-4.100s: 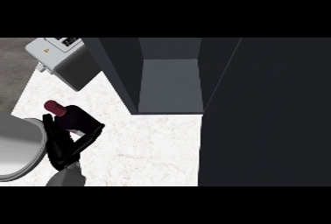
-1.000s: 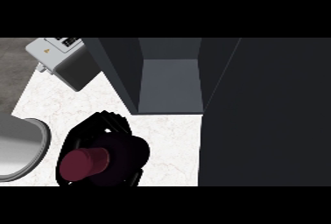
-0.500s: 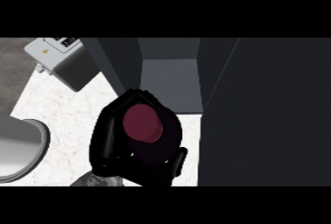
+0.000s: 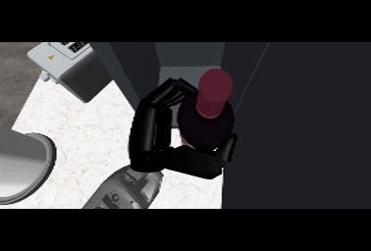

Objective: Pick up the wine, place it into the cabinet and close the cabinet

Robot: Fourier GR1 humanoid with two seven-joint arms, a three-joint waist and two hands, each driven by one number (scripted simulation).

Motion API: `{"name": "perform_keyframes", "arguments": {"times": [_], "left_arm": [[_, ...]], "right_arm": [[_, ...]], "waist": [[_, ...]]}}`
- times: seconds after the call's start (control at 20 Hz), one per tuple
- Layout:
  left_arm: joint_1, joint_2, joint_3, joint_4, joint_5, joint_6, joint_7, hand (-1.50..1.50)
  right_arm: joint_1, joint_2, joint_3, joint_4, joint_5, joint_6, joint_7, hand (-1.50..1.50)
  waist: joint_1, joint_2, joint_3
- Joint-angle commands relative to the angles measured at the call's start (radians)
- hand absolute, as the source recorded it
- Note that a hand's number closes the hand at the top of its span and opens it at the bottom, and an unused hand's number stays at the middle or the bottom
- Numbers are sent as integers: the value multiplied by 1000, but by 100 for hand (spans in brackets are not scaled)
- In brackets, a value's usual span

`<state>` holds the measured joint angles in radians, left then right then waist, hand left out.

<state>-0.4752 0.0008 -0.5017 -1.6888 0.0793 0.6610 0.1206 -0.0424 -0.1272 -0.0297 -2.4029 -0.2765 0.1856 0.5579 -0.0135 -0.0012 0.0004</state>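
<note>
Head view: the robot's left black hand [image 4: 148, 132] grasps the dark glass wine bottle with a maroon cap [image 4: 211, 100], fingers curled round its body, at the mouth of the open dark-grey cabinet [image 4: 138, 63]. Step in hand: insertion. The next move likely calls for carrying the bottle farther inside, setting it down, releasing, then closing the cabinet.

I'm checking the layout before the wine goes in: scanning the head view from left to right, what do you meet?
grey rounded basin → grey boxy appliance → left hand → wine in its grasp → dark cabinet panel
</note>
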Motion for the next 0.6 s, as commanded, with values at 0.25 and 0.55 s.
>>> {"name": "perform_keyframes", "arguments": {"times": [0.25, 0.55], "left_arm": [[-103, -1, 7, 122, 3, 66, -23, 150], [-10, -1, 60, 182, 154, 18, -192, 150]], "right_arm": [[52, -6, -32, -156, -86, -15, 71, -150], [57, 13, 19, -163, -41, -10, 49, -150]], "waist": [[-1, 0, 0], [-3, 1, -1]]}}
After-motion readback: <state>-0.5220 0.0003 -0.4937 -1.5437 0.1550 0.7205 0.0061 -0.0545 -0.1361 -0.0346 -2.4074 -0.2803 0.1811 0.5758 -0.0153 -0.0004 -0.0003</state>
